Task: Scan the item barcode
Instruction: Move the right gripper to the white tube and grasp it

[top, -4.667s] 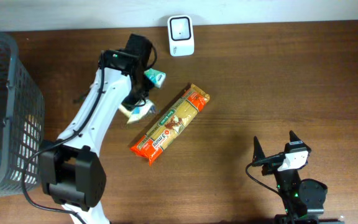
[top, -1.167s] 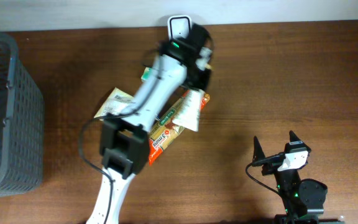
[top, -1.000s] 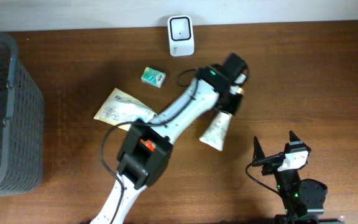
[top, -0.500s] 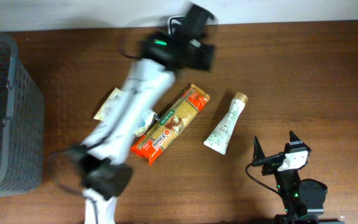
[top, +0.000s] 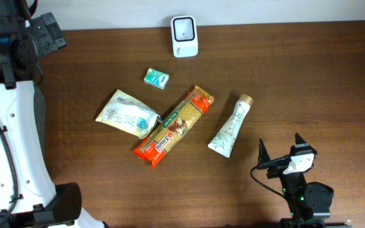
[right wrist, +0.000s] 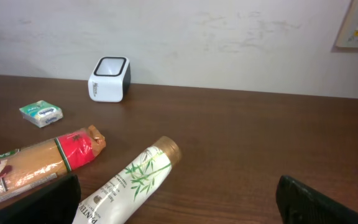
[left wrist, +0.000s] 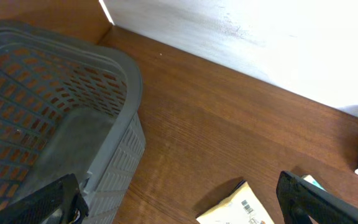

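Evidently light, soft and slippery, the tube [top: 229, 128] is seen lying on the bench [top: 315, 69] beside the pasta packet [top: 173, 126], is best taken near its stiff cap [top: 245, 99], and the left pincer [left wrist: 179, 202] and right pincer [top: 279, 142] are both held wide apart, empty

White-shelled left arm [top: 10, 145], black joints, black cable; black-and-white right arm [top: 304, 192]

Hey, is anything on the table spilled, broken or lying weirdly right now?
Nothing looks spilled or damaged. The tube lies on its side beside the pasta packet, and the cream pouch seems to touch that packet at one corner. Everything lies at loose angles.
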